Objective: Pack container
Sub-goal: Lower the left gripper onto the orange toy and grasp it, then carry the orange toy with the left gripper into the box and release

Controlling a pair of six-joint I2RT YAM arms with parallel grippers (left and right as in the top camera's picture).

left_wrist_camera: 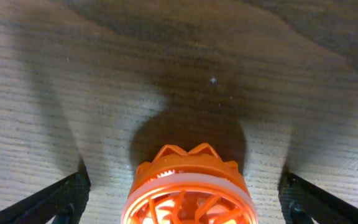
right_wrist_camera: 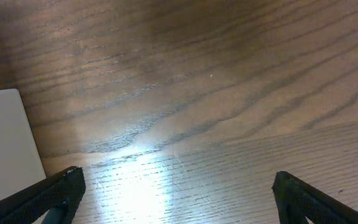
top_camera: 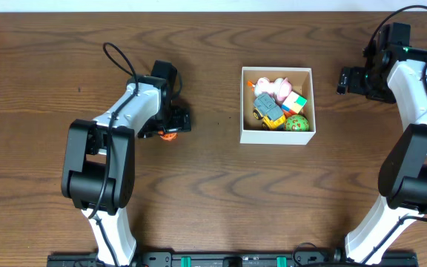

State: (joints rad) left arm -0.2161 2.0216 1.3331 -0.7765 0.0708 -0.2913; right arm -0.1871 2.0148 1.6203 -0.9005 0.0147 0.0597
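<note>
Closest to the left wrist camera sits an orange ball toy (left_wrist_camera: 190, 190), latticed, with a pale band round it and a toothed crown on top. It rests on the wood-grain tabletop (left_wrist_camera: 73, 74). The left jaws stand wide, one black finger (left_wrist_camera: 58, 199) on each side of the toy with bare wood showing in both gaps, so they do not touch it. From overhead the toy peeks out beneath the left arm (top_camera: 128, 111), well apart from the container (top_camera: 277, 136).

That container, a square white cardboard box, stands on the tabletop right of centre, between the two arms and nearer the right arm (top_camera: 414, 96). It holds a pink plush toy (top_camera: 276, 87) at the far side, a colour-block cube (top_camera: 296, 103), a grey and yellow toy vehicle (top_camera: 267, 110), and a green speckled ball (top_camera: 296, 123) in the near right corner.

The right jaws are also wide apart with nothing between them, over bare wood just right of the box. One white corner of the box shows at the left edge of the right wrist view.
</note>
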